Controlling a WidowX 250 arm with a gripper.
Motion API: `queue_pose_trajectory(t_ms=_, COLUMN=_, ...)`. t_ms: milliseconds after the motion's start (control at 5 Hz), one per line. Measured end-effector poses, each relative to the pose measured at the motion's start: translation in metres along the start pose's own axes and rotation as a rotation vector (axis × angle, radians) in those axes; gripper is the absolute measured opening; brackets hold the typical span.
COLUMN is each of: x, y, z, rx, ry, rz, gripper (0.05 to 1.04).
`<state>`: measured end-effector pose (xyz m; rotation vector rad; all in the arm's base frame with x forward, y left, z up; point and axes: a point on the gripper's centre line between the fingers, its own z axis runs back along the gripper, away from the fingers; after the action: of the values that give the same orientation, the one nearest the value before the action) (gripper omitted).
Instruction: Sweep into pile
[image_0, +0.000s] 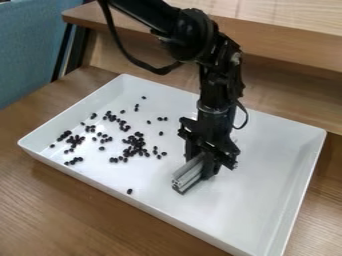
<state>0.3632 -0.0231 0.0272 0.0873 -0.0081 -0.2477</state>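
A blue fabric panel (23, 55) stands far left; a wooden table (80, 210) carries a white, raised-rim tray (274, 195), with a wooden ledge (287, 37) behind, reaching right. Small, dark, roundish beans (135, 142) lie loosely clustered across the tray's left half. Right of them, the claw (202, 162) is clamped on a grooved silver bar (189, 171).

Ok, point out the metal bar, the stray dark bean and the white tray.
Metal bar (190, 172), camera view: its long side.
Stray dark bean (129, 191), camera view: its middle.
White tray (267, 185), camera view: bare floor.
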Motion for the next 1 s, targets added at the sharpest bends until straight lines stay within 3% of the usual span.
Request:
queue_pose_trajectory(t_ms=600, x=-0.019, y=0.058, z=-0.009, rx=-0.030, ry=-0.030, rz=0.056, gripper=0.397)
queue_pose_trajectory(t_ms=1000, x=-0.032, y=0.090, z=-0.013, rx=-0.013, ry=-0.017, rz=0.110, gripper=0.397)
